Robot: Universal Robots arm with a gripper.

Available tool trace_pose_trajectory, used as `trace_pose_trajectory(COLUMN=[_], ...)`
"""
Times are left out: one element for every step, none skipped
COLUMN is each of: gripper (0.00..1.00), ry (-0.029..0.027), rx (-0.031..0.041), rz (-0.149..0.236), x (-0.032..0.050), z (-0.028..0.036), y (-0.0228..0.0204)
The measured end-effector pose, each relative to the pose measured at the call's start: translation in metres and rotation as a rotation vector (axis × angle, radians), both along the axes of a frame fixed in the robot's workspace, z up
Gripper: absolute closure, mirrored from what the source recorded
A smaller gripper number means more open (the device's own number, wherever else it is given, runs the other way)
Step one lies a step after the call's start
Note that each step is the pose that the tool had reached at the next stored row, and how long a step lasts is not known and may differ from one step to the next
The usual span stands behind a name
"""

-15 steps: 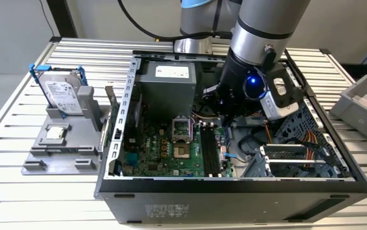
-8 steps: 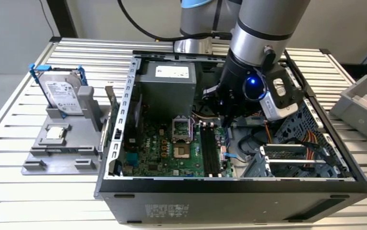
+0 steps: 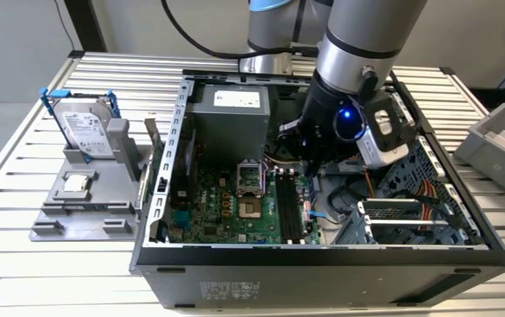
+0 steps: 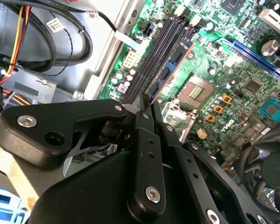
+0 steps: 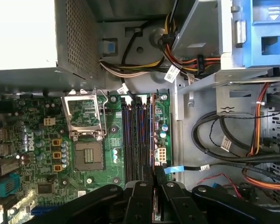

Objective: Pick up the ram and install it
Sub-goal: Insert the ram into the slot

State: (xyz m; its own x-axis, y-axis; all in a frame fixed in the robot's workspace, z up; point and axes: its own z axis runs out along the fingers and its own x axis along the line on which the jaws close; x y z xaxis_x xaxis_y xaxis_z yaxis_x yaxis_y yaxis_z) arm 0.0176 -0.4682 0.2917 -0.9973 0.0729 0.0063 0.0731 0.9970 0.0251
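The black two-fingered gripper is down inside the open grey computer case, its fingers pressed together on the ram, a thin blue circuit-board stick. Held on edge, the ram reaches straight out ahead of the fingertips along the long black memory slots, at the slot on the outer side. Beyond these lies the green motherboard with its open square silver processor socket.
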Motion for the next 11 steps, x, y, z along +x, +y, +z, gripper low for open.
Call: trace_pose_trajectory(gripper=[1.0,1.0,1.0,1.0,1.0,1.0,1.0,1.0,1.0,1.0,1.0], ry=[0.0,0.0001,0.0,0.0,0.0001,0.0001,0.0,0.0,0.0,0.0,0.0], rx=[0.0,-0.0001,-0.0001,0.0,0.0,0.0,0.0001,0.0002,0.0001,0.0,0.0], rz=[0.0,0.0,0.0,0.0,0.0,0.0,0.0,0.0,0.0,0.0,0.0], x=[0.0,0.0,0.0,0.0,0.0,0.0,0.0,0.0,0.0,0.0,0.0], z=[-0.0004,-0.0007,-0.001,-0.0013,-0.0016,-0.002,-0.0024,-0.0029,-0.0034,-0.0039,-0.0045], y=[0.0,0.0,0.0,0.0,0.0,0.0,0.0,0.0,0.0,0.0,0.0])
